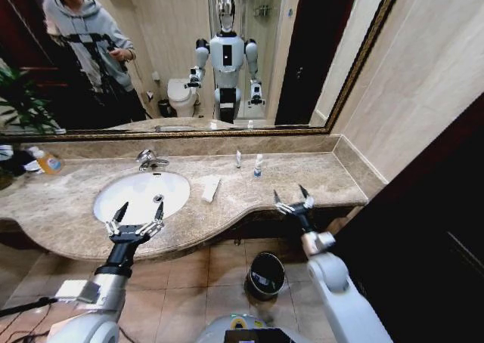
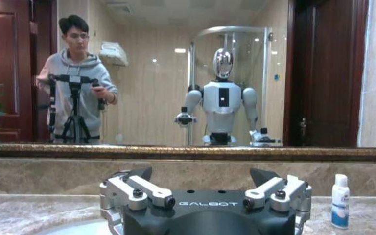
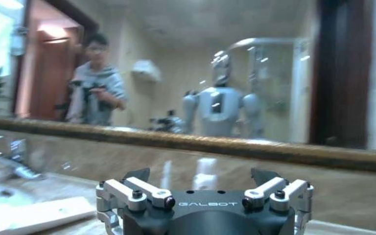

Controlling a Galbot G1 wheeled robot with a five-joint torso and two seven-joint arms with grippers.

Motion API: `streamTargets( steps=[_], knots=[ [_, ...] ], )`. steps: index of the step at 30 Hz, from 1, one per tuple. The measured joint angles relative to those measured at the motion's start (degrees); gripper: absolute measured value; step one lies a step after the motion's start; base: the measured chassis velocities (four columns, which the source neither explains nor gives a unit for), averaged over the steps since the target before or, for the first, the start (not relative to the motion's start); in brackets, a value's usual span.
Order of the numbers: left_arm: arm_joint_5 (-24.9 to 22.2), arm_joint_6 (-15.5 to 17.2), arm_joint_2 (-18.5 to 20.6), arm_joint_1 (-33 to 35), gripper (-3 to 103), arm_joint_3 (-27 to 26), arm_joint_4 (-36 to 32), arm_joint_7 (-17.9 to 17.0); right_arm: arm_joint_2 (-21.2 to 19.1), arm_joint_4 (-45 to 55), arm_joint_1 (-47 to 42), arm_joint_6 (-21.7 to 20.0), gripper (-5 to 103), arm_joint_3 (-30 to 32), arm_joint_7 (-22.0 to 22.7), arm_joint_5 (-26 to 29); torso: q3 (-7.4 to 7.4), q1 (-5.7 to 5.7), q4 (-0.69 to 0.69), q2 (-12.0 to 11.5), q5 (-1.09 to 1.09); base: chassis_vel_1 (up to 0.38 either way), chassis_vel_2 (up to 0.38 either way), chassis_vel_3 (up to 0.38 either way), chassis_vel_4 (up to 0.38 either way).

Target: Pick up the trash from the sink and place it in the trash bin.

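Head view, left to right. Orange-liquid bottle at the far left edge of the counter, near the mirror.

Sink sits left of centre, faucet at its upper rim. Left gripper hovers over the front rim of the basin, lower left of frame, fingers spread wide, nothing between them. In the left wrist view the same gripper is at the bottom centre, jaws well apart.

Trash on the counter (none inside the basin that I can make out): flat white bar just right of the sink; slim vial upright near the backsplash, centre frame; white bottle with blue label upright just right of it. The bottle also shows at the lower right of the left wrist view; the bar at the lower left of the right wrist view.

Right gripper at the counter's front edge, right of centre, fingers wide, empty; likewise in its wrist view.

Bin on the floor, bottom centre, below the counter edge.
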Motion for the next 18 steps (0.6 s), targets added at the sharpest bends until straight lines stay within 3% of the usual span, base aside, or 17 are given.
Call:
streamTargets(
  steps=[2,6,18],
  knots=[
    [0.0,0.0,0.0,0.0,100,0.0,0.0,0.0,-0.2,-5.8,6.5,-1.4,100,-4.7,0.0,0.9,0.00,0.00,0.01,0.0,0.00,0.000,0.000,0.000,0.000],
    [0.0,0.0,0.0,0.0,100,0.0,0.0,0.0,1.1,-11.2,12.2,-3.5,100,-7.9,0.2,0.8,0.00,0.00,0.00,0.0,-0.01,0.000,0.000,0.000,0.000],
    [0.0,0.0,0.0,0.0,100,0.0,0.0,0.0,3.7,-22.4,22.0,-5.6,100,-10.2,0.7,2.0,-0.01,0.00,-0.01,0.0,-0.01,0.000,0.000,0.000,0.000]
  ],
)
